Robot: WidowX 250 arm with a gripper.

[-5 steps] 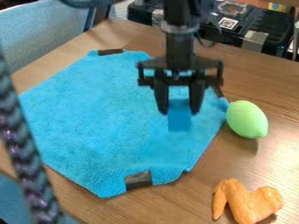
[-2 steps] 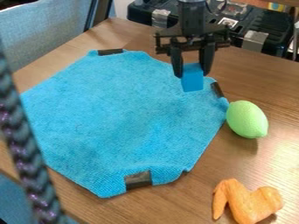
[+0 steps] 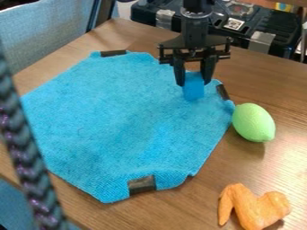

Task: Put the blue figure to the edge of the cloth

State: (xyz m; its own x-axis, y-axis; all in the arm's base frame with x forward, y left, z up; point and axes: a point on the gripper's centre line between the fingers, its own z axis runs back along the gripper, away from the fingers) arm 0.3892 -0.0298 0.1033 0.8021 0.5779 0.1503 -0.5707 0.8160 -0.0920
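My black gripper (image 3: 194, 81) hangs over the upper right part of the light blue cloth (image 3: 120, 121). It is shut on the blue figure (image 3: 194, 90), a small block held upright between its two fingertips. The block lies near the cloth's upper right edge, close to a dark tape strip. Whether its underside touches the cloth, I cannot tell.
A green lemon-shaped toy (image 3: 253, 122) rests against the cloth's right corner. An orange chicken-wing-like toy (image 3: 253, 207) lies at the lower right. Behind the table (image 3: 269, 81) stands a black case (image 3: 276, 27). A braided cable (image 3: 27, 166) crosses the left side.
The gripper has carried the blue block from the cloth's right-centre area up toward its upper right edge. Since the later earlier frame, both have come slightly lower.
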